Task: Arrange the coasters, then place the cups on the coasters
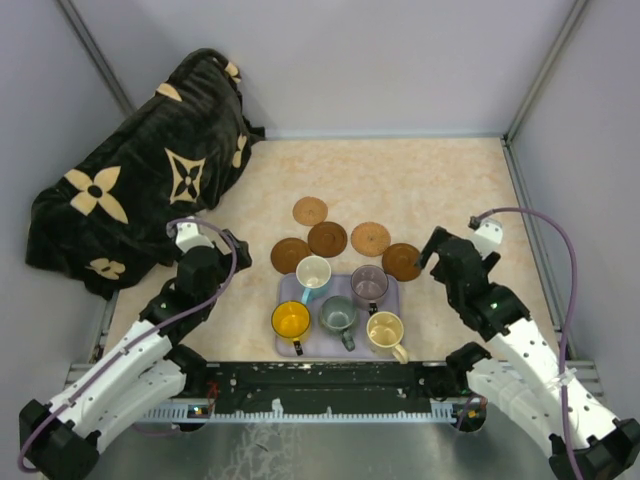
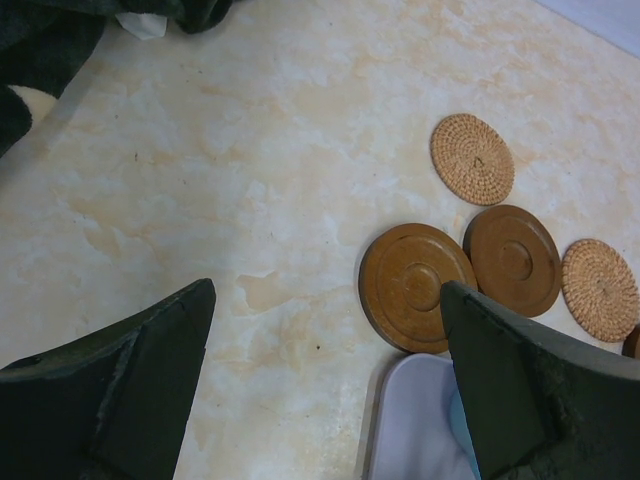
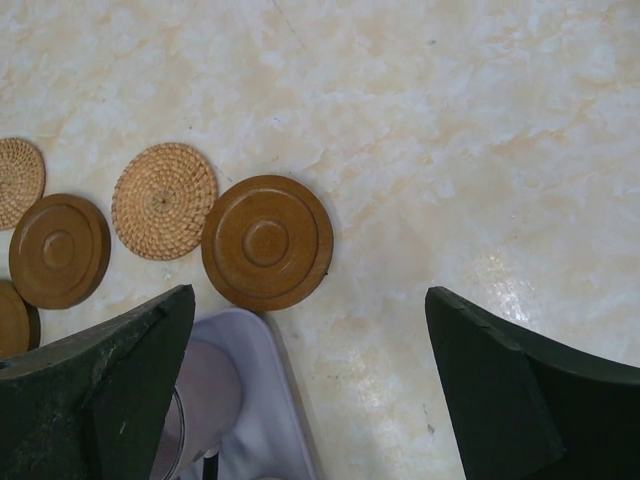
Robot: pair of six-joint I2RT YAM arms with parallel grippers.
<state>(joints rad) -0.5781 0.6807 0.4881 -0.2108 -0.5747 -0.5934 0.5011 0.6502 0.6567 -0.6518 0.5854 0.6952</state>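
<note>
Left gripper (image 2: 328,288) and right gripper (image 3: 310,291) are held wide, empty. Coasters (image 1: 327,239) are crowded at the tray's (image 1: 392,300) 12 o'clock edge; neighbours could be knocked when one is pinched.

top: overhead, far | wrists: close, facing down | shared: coasters (image 1: 328,239) (tray (image 2: 410,430) corner too)
</note>
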